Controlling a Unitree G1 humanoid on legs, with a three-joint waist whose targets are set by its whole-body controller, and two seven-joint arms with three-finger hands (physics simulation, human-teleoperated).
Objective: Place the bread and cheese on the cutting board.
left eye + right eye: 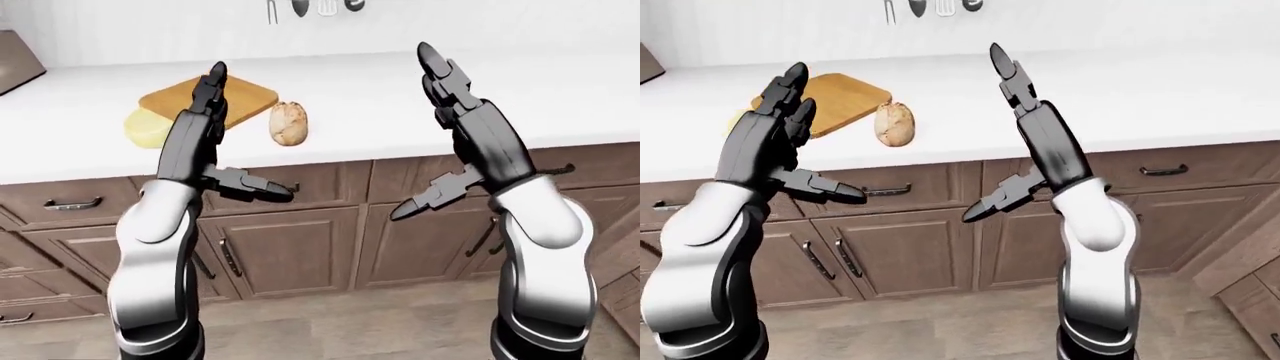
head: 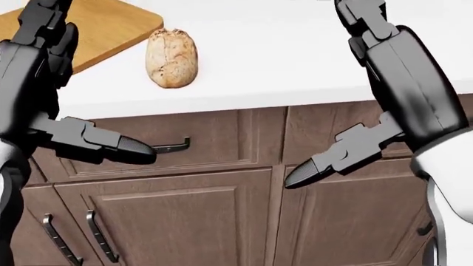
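Bread (image 2: 171,58) lies lengthwise up-down beside board (image 1: 245,101); both hands open, seemingly empty.

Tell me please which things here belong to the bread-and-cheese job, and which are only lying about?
For the job: bread, cheese, cutting board, all on the white counter; both hands open, left hand, right hand.

Lying about: hanging utensils, drawer handles.
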